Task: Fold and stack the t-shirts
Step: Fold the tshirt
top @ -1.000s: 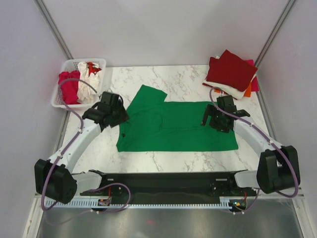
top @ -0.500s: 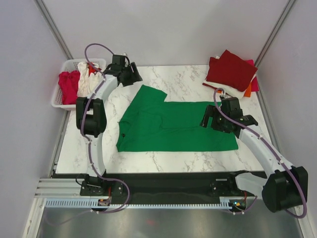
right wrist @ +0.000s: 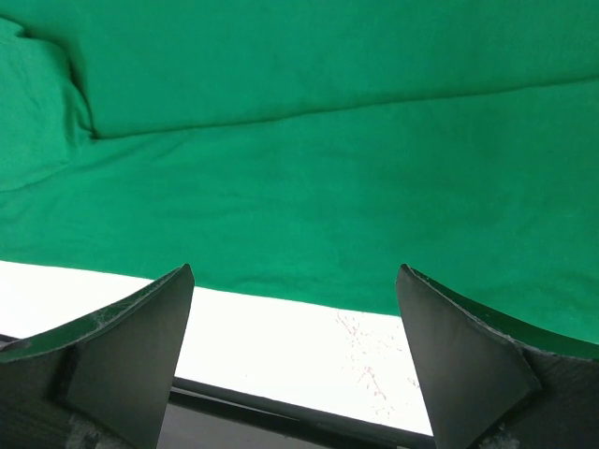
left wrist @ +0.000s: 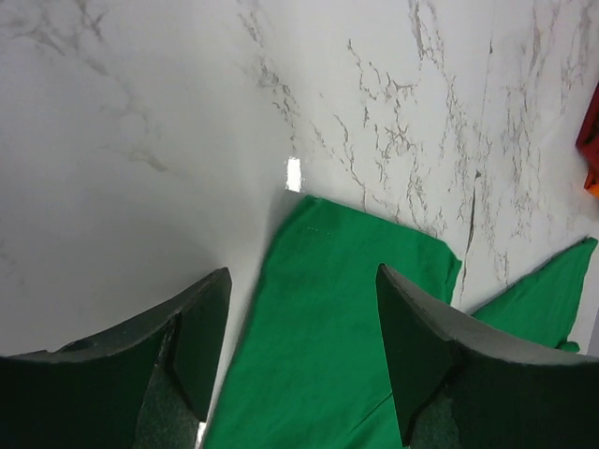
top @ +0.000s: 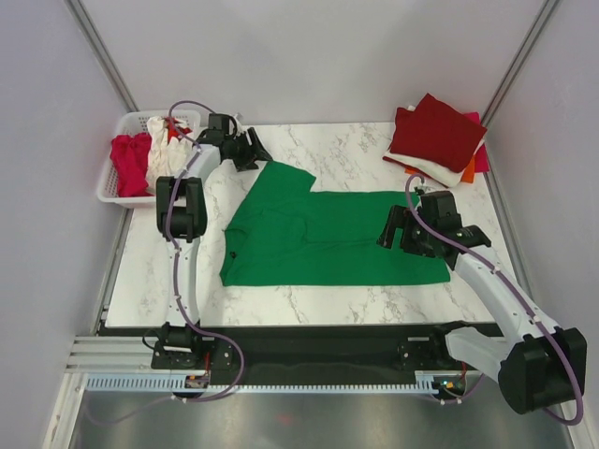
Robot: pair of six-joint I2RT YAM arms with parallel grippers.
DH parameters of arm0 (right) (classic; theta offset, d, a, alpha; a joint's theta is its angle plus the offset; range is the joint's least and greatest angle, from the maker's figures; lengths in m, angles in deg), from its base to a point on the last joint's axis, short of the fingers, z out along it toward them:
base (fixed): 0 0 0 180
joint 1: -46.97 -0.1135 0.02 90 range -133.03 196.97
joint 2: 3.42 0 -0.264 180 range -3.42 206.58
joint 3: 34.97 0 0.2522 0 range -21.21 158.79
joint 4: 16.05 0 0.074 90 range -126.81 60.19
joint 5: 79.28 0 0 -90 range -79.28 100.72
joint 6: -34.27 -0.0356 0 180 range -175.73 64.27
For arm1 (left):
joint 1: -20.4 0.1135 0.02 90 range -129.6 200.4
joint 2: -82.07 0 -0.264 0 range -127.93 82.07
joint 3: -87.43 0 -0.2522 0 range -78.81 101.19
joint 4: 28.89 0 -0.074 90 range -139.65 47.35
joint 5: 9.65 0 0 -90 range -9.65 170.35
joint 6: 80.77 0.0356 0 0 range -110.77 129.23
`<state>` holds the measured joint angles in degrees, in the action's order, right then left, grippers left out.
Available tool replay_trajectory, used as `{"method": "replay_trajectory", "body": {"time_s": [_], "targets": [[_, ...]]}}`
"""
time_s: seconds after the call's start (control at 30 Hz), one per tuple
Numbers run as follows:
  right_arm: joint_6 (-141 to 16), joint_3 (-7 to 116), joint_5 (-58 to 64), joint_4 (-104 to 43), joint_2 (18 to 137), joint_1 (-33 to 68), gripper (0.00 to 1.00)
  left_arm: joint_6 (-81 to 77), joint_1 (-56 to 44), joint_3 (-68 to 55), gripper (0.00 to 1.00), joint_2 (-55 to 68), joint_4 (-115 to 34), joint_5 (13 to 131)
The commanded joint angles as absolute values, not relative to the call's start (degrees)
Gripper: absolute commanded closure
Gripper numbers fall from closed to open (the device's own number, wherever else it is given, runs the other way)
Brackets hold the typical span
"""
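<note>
A bright green t-shirt (top: 328,238) lies partly folded in the middle of the marble table, with one sleeve (top: 285,175) pointing to the back left. My left gripper (top: 259,153) is open and empty just behind that sleeve; in the left wrist view the sleeve (left wrist: 346,309) lies between my open left gripper (left wrist: 299,360). My right gripper (top: 393,229) is open and empty over the shirt's right part. In the right wrist view the right gripper (right wrist: 295,360) hangs over the shirt's near hem (right wrist: 299,178). Folded shirts are stacked at the back right, dark red (top: 438,131) on top.
White (top: 442,172), orange (top: 467,173) and magenta (top: 481,159) cloth shows under the dark red shirt. A white slatted basket (top: 110,195) at the back left holds magenta (top: 129,164), white (top: 165,150) and red (top: 174,126) shirts. The table's near edge (right wrist: 281,402) is close below the hem.
The left arm has swung from the shirt's left side up to the back, then come down to the back-left sleeve. The right gripper has shifted slightly nearer over the shirt.
</note>
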<state>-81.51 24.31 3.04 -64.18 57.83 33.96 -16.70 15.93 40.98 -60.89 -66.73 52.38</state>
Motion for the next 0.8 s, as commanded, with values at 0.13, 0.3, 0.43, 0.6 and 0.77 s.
{"method": "replay_trajectory", "body": {"time_s": [0.13,0.3,0.43,0.6,0.77], "targets": [[-80.43,23.96,2.81,-64.00,58.62,33.79,0.02,-15.56,13.90,44.67,0.30,-64.01,-68.76,47.39],[-80.17,24.67,3.60,-63.39,60.21,33.79,0.02,-15.03,12.94,46.87,0.40,-65.15,-70.69,46.51],[-80.51,25.37,4.48,-62.25,61.62,33.70,0.02,-15.11,12.49,48.63,0.75,-65.94,-71.66,47.65],[-82.45,30.19,8.25,-58.30,66.09,34.75,0.02,-16.52,12.23,48.63,0.98,-63.84,-72.71,51.68],[-87.09,41.27,9.23,-54.71,76.98,45.02,0.02,-18.54,11.97,43.37,0.98,-56.56,-74.73,54.42]]}}
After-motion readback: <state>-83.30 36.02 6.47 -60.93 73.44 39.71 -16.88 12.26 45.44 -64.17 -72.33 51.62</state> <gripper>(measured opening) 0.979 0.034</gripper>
